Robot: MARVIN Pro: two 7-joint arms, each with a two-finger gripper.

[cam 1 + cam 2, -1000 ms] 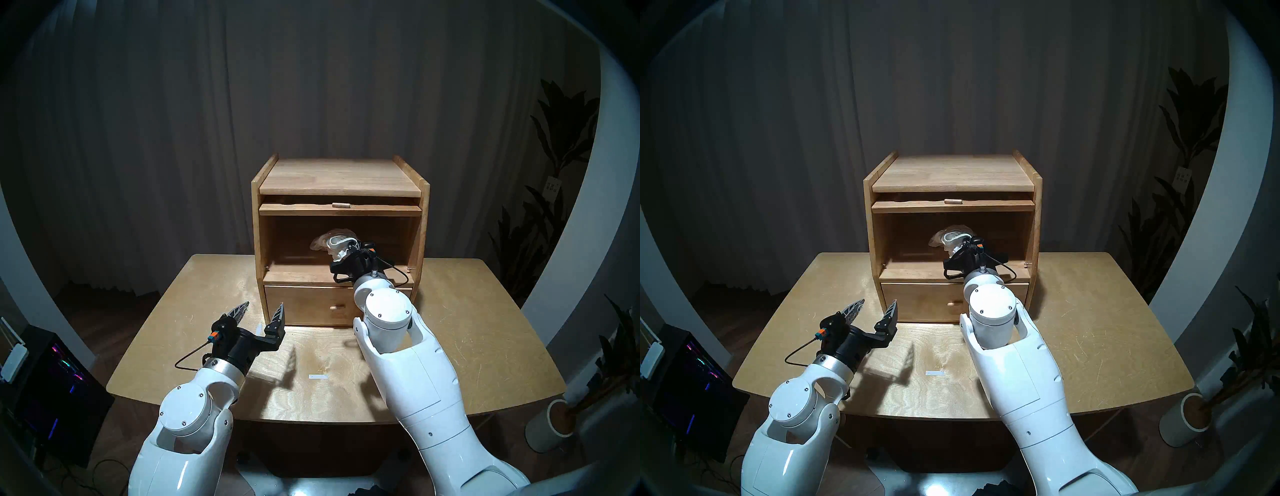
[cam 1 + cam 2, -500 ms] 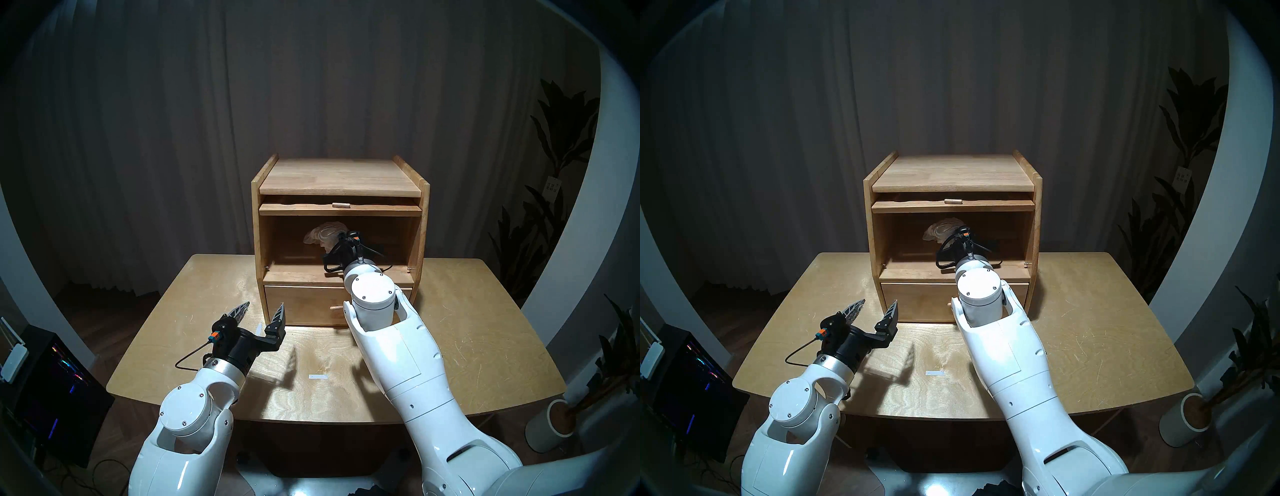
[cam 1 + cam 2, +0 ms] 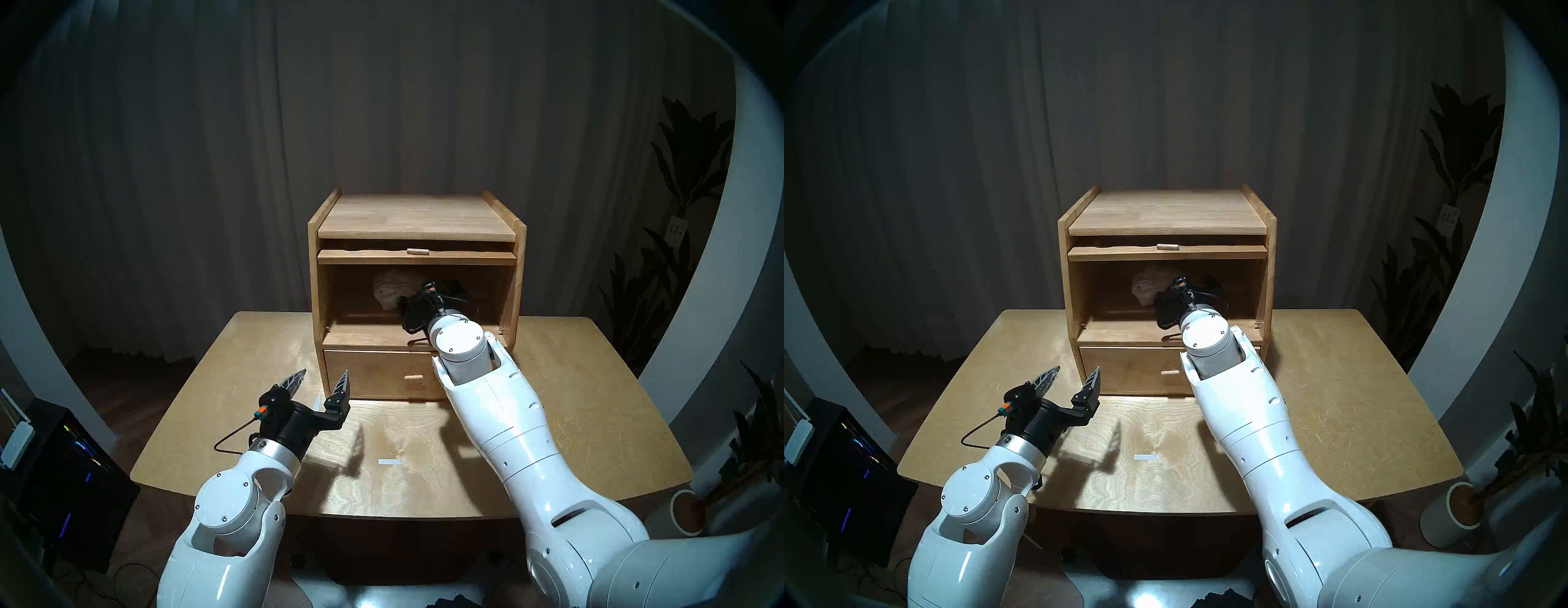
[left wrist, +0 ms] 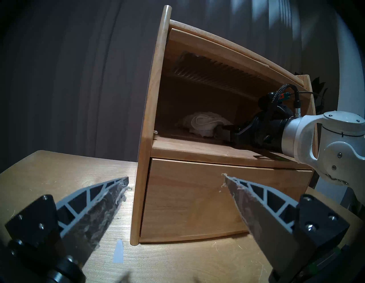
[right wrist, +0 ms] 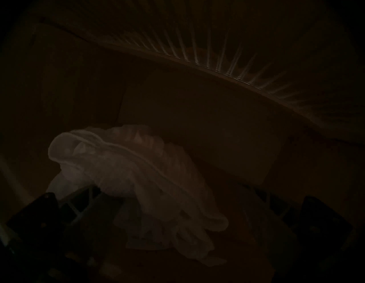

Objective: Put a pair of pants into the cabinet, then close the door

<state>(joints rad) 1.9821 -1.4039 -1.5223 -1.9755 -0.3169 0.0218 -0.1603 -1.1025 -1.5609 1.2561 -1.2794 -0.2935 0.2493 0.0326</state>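
Your right gripper (image 5: 177,207), fingers spread wide, sits inside light-wood cabinet (image 3: 418,220) upper compartment; crumpled white fabric pants (image 4: 199,123) lie on compartment floor between them. Your left gripper (image 3: 324,380) hovers wide, empty, over table (image 3: 254,339).

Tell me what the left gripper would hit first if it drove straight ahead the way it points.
Probably the light-wood cabinet: the left gripper points level at its lower left front corner, by the plain drawer front. Depth is unclear.

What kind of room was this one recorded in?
Probably a home-style room or a lab staged as one: a curtain covers the back wall, potted plants stand at the right, and a small wooden cabinet sits on a table.
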